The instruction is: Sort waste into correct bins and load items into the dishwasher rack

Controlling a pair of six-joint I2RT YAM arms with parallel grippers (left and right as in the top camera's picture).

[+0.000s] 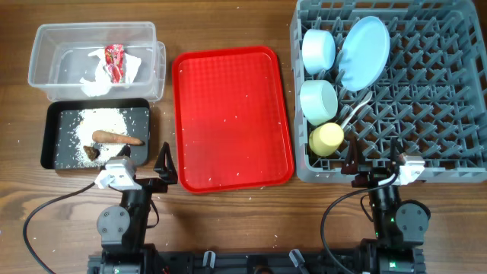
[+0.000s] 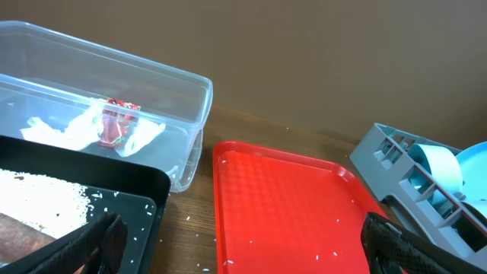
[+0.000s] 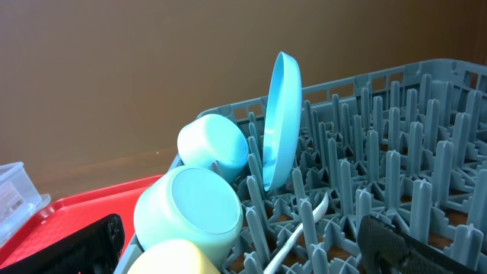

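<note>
**A:** Where's the waste?

**B:** The wrapper (image 1: 114, 61) lies in the tub (image 1: 46, 76) at the table's far left corner. Just nearer, along the left edge, the black tray (image 1: 53, 137) holds the rice (image 1: 103, 122), with the carrot piece (image 1: 118, 138) on top and the lump (image 1: 93, 152) at its near side. A few grains are scattered on the red tray (image 1: 232, 118) mid-table and on the wood beside it.

**A:** And the dishes?

**B:** All in the rack (image 1: 449, 91) on the right side. The plate (image 1: 365, 52) stands on edge between pegs. The blue bowl (image 1: 318, 49), mint bowl (image 1: 318, 100) and cup (image 1: 326, 139) sit in a row along the rack's left wall, with the cup nearest the near edge. The spoon (image 1: 354, 113) lies among the pegs beside the mint bowl.

**A:** Grippers?

**B:** The left gripper (image 1: 144, 161) hangs at the near edge between the black tray and the red tray, fingers spread wide and empty. The right gripper (image 1: 374, 161) sits at the rack's near wall, likewise spread and holding nothing.
</note>
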